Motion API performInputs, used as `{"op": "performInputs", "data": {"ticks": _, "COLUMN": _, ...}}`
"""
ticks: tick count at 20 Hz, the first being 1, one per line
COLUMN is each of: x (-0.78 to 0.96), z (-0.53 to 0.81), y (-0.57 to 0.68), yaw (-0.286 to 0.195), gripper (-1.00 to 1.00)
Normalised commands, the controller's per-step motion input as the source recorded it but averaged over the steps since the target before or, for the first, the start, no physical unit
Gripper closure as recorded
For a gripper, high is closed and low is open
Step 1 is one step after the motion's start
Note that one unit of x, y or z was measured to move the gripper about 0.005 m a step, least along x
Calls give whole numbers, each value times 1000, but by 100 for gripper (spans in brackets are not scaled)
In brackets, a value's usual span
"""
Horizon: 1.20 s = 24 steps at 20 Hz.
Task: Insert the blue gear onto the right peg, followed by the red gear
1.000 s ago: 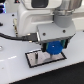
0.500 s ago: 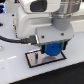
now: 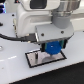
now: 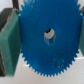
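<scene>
Tabletop (image 3: 12, 70), white; on it the plate (image 3: 36, 60) w/ black border, toward exterior view's right of centre. Blue gear (image 3: 52, 48) clamped in tool (image 3: 52, 47), held flat, low over plate's far right part, apparently not yet seated. In wrist view, blue gear (image 4: 47, 42) fills frame; pale spot w/ dark edge in centre hole, prob. right peg roughly under hole, can't confirm. Hole-over-peg alignment = what matters next. Red gear not seen.
</scene>
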Motion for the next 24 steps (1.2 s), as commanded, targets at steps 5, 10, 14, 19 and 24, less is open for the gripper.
{"op": "performInputs", "data": {"ticks": 5, "x": 139, "z": -442, "y": 0, "yaw": 0, "gripper": 100}}
{"op": "performInputs", "data": {"ticks": 10, "x": 78, "z": -558, "y": 0, "yaw": 0, "gripper": 100}}
{"op": "performInputs", "data": {"ticks": 14, "x": 17, "z": -200, "y": 28, "yaw": 0, "gripper": -100}}
{"op": "performInputs", "data": {"ticks": 19, "x": -7, "z": 301, "y": 125, "yaw": 0, "gripper": -100}}
{"op": "performInputs", "data": {"ticks": 24, "x": -119, "z": 530, "y": 114, "yaw": 0, "gripper": -100}}
